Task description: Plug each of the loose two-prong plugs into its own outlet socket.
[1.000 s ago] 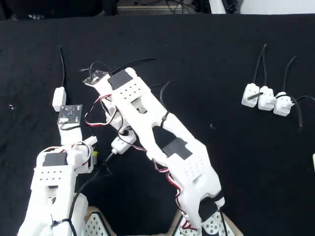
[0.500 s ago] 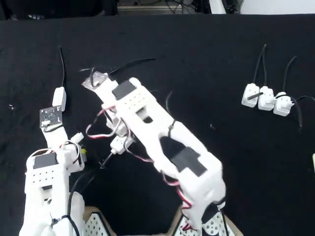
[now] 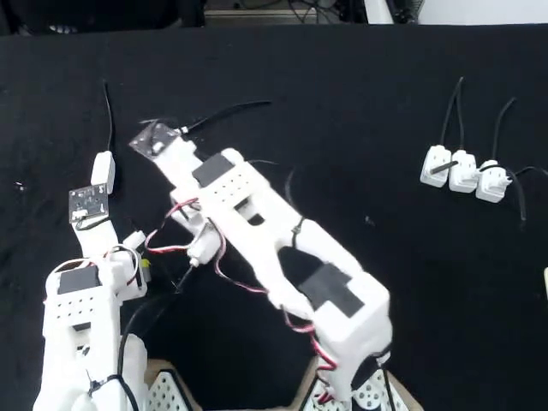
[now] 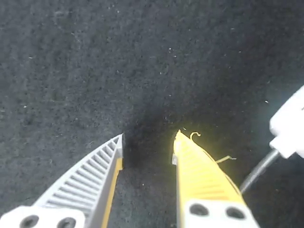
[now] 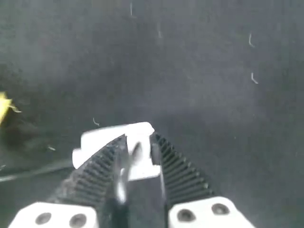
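My right gripper (image 5: 138, 138) is shut on a white two-prong plug (image 5: 97, 142), with a metal prong showing between the fingers. In the high view that gripper (image 3: 152, 139) sits left of the middle of the black table, and the plug's black cord (image 3: 224, 110) trails away to the left. A second white plug (image 3: 103, 170) lies on the cloth with its cord running away from me. My left gripper (image 4: 148, 140) is open well short of it, and the plug in my right gripper is beside the yellow finger (image 4: 197, 171). Three white outlet sockets (image 3: 462, 170) sit in a row at the far right.
Black cords (image 3: 503, 116) run from the sockets toward the table's back edge. The right arm (image 3: 282, 240) stretches diagonally across the middle of the black cloth (image 3: 342, 94). Both arm bases stand at the front edge.
The right arm has carried its plug a little farther left. The left arm swung left early on and has since kept still.
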